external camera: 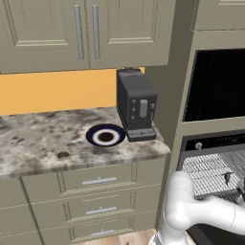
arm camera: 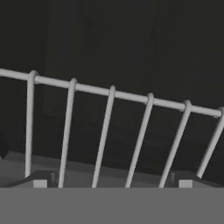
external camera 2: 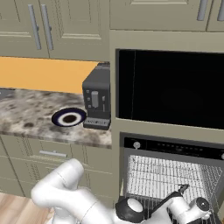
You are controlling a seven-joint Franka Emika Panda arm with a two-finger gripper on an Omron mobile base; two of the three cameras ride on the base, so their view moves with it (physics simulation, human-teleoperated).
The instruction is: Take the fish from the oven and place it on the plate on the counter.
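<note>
The oven [external camera 2: 173, 175] stands open to the right of the table [external camera: 43, 139], its black control strip above silver wire racks [external camera 2: 166, 177] that fill the cavity. The white arm [external camera 2: 74, 197] reaches low from the base toward that opening, and the gripper [external camera 2: 194, 209] sits at the front of the racks near the bottom of the right base view; in the left base view the arm [external camera: 201, 210] bends across the lower right corner toward the racks [external camera: 210, 174]. From the hand view, the camera looks straight along a rack edge [arm camera: 109, 92], a cross bar with thin rods running down from it, with the dark oven interior behind. The jaws stand spread wide with nothing between them, their tips sitting far apart at the bottom corners of the hand view. The fish cannot be made out among the racks in any view. The plate [external camera: 105, 135], round with a navy rim, white ring and dark brown centre, lies flat on the speckled granite table just beside the left of a dark grey coffee machine [external camera: 137, 105], well apart from the oven and the arm. Above the oven sits a tall black glass panel [external camera 2: 170, 89], and beige cabinets [external camera: 86, 31] hang over an orange wall strip [external camera: 52, 91].
</note>
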